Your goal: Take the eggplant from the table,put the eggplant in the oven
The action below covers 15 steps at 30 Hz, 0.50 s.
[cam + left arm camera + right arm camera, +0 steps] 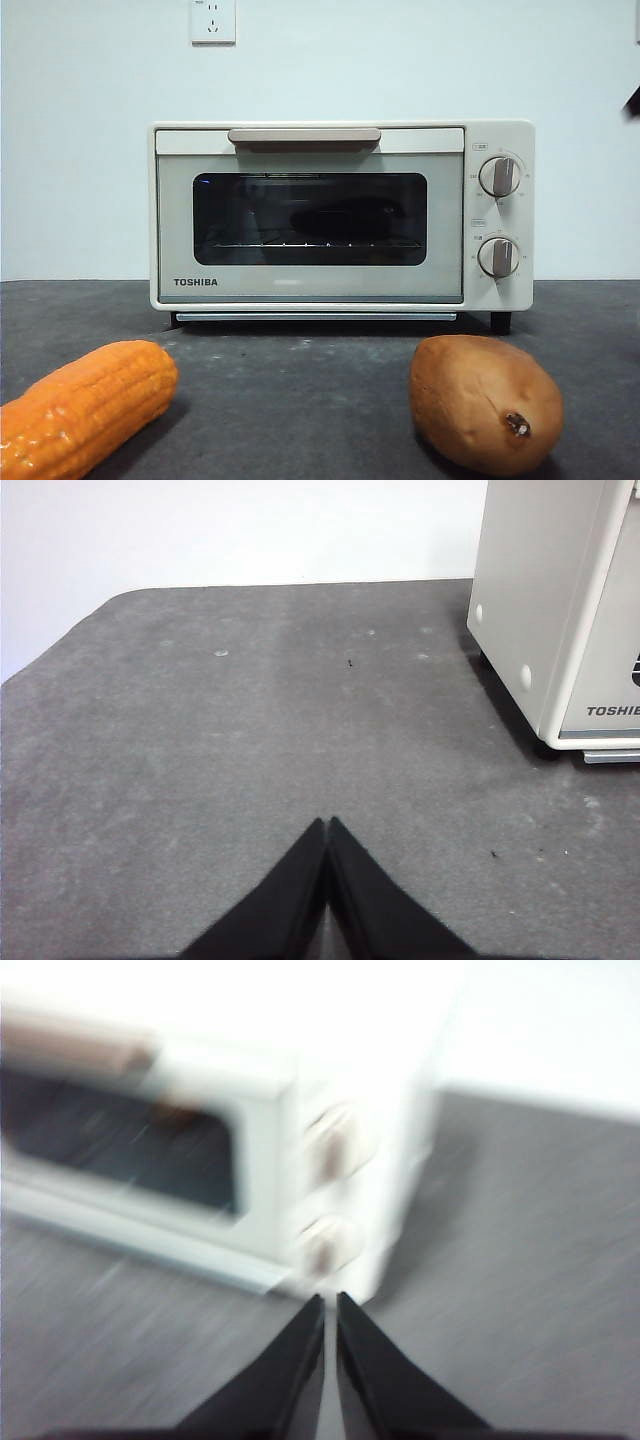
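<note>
The cream-white oven (340,215) stands at the back of the dark grey table (300,380) with its door closed. Behind the dark glass a dim, dark elongated shape (350,215) lies on the wire rack; it may be the eggplant, but I cannot tell for sure. No eggplant shows on the table. My left gripper (328,825) is shut and empty over bare table, off to one side of the oven (540,600). My right gripper (330,1305) is shut and empty near the oven's (200,1110) knob corner, in a motion-blurred view.
An orange corn cob (85,405) lies at the front left of the table and a brown sweet potato (485,400) at the front right. A black arm tip (634,100) shows at the right edge. A white wall stands behind the oven.
</note>
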Each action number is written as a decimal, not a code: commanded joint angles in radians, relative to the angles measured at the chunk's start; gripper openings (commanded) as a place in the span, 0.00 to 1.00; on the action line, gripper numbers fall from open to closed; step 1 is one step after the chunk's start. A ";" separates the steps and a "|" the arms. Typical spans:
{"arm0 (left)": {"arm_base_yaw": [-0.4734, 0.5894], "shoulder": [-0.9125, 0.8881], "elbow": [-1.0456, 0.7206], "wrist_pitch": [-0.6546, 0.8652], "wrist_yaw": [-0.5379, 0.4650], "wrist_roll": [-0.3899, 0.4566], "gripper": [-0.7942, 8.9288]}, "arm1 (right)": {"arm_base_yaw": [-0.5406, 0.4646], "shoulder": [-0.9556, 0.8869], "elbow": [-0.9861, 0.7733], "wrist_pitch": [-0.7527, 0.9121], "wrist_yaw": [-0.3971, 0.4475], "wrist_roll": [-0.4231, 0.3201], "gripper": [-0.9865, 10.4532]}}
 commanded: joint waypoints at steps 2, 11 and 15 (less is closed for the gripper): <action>0.002 -0.001 -0.021 0.018 0.000 0.005 0.09 | -0.125 -0.123 -0.002 0.016 0.011 -0.083 0.09; 0.002 -0.001 -0.021 0.018 0.000 0.005 0.09 | -0.412 -0.304 -0.139 0.016 -0.101 -0.050 0.09; 0.002 -0.001 -0.021 0.018 0.000 0.005 0.09 | -0.456 -0.340 -0.228 0.016 -0.201 -0.025 0.09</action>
